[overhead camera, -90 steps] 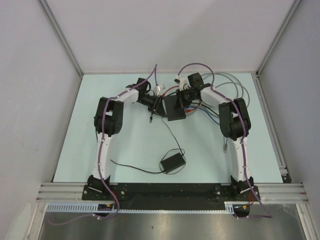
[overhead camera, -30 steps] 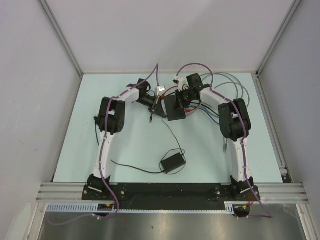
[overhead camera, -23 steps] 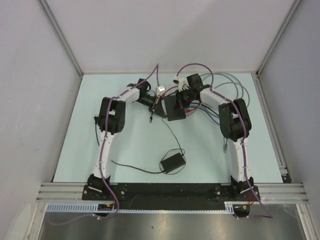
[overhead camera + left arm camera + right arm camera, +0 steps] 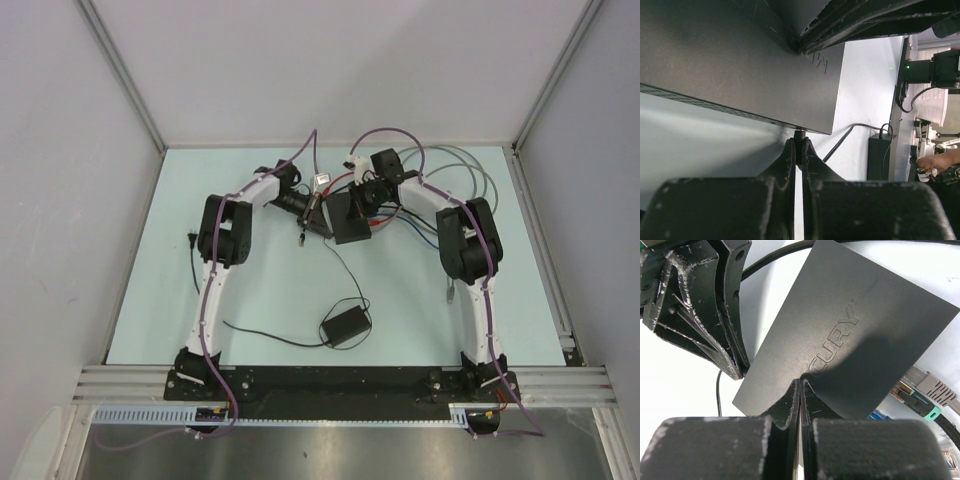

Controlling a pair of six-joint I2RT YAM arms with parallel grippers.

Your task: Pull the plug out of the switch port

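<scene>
On the pale green flat table [image 4: 420, 310], the flat matte-black rectangular switch [image 4: 352, 225] is seen at the far middle, between both arms. A smaller black power adapter [image 4: 346, 325] is laid nearer the bases. The right gripper [image 4: 800, 382] is clenched empty, its tips pressed on the switch's top. The left gripper [image 4: 798, 144] is clamped on the small black plug [image 4: 799, 134] at the switch's edge.

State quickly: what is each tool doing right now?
Left tool: closed on the plug at the switch edge.
Right tool: closed, empty, tips at the switch.
</scene>
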